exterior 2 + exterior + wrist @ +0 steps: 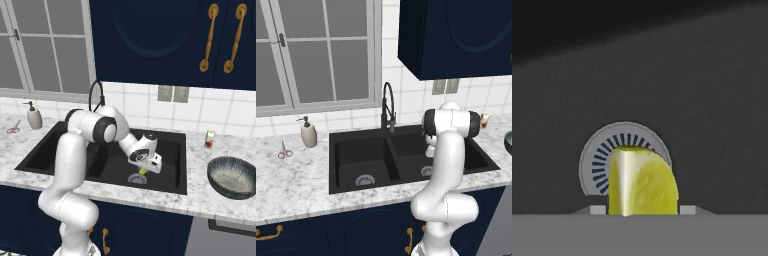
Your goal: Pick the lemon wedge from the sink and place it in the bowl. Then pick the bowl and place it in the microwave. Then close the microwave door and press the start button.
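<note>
The robot's arm bends down into the right basin of the black sink (170, 150). The gripper (143, 170) hangs low over the basin floor, and the lemon wedge (143, 170) sits right at its tip, above the round silver drain (137, 179). In the hand view the lemon wedge (642, 184) is big and close, sitting between the two finger tips (597, 210), with the drain (597, 160) behind it from about 9 to 1 o'clock. The fingers look closed on the lemon wedge, one on each side. The bowl (233, 177) rests on the marble counter (200, 197), at about 3 o'clock from the sink, well apart from the gripper. A small jar (210, 139) stands by the wall at about 11 o'clock from the bowl. The tall black faucet (388, 107) rises behind the sink at 12 o'clock. On the counter at about 9 o'clock from the sink stand a soap bottle (308, 133) and small scissors (284, 151).
</note>
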### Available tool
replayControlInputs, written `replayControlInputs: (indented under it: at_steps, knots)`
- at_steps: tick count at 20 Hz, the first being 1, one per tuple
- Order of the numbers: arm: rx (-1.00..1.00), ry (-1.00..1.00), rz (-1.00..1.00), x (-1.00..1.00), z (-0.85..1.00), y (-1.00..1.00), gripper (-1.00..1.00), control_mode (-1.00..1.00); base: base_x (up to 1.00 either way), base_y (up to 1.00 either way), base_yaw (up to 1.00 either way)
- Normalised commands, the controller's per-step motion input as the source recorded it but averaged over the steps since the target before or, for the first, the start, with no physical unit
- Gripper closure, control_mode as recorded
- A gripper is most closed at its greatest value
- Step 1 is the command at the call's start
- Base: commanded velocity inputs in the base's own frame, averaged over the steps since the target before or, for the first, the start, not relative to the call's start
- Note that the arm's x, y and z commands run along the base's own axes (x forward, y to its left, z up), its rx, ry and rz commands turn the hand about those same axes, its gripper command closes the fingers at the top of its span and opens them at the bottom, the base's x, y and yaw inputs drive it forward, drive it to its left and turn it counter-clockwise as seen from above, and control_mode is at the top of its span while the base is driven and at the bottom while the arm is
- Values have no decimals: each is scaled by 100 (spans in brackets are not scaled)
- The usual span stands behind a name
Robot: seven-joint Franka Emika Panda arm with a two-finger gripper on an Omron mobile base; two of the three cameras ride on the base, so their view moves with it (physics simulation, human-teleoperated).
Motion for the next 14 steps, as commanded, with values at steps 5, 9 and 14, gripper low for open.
replayControlInputs:
  at_steps: [5, 9, 14]
  knots:
    - [0, -7, 0, -40, 100, -35, 100, -100, 0, 0, 0]
    - [0, -1, -3, -30, 100, -41, 100, -100, 0, 0, 0]
    - [0, 0, -9, -39, 100, -37, 100, -100, 0, 0, 0]
